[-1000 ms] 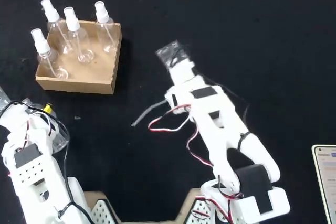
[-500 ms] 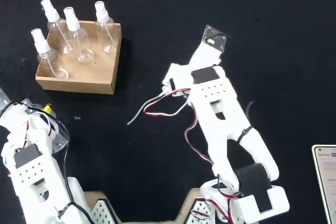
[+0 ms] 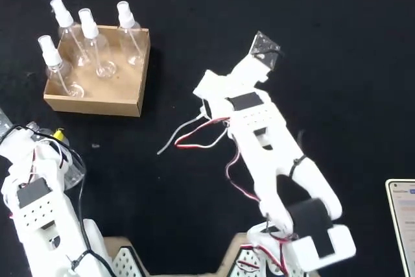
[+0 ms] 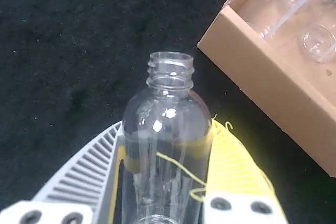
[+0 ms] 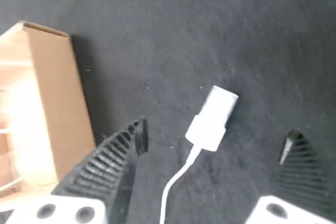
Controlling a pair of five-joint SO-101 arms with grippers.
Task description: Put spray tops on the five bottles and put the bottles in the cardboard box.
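Closest to me, the left gripper is clamped around the body of the uncapped bottle, one finger on each side, neck bare and pointing past the cardboard box. I judge this is the fifth bottle, waiting for its top. Farther out, the right gripper has its fingers spread wide with nothing between them, and the spray top lies on its side on the black table, seen between the two fingertips, its dip tube trailing back towards the wrist. I cannot tell how high the fingers hang above it. My worry starts there: a close that lands off-centre could pivot the light top or flick it away, and pinching the tube rather than the head would leave it dangling crooked. A bent tube could then miss the narrow neck, and pressing down could twist the smooth bottle in its grip. Farthest away, four capped bottles stand in the box, so lowering the last one carelessly could topple a neighbour.
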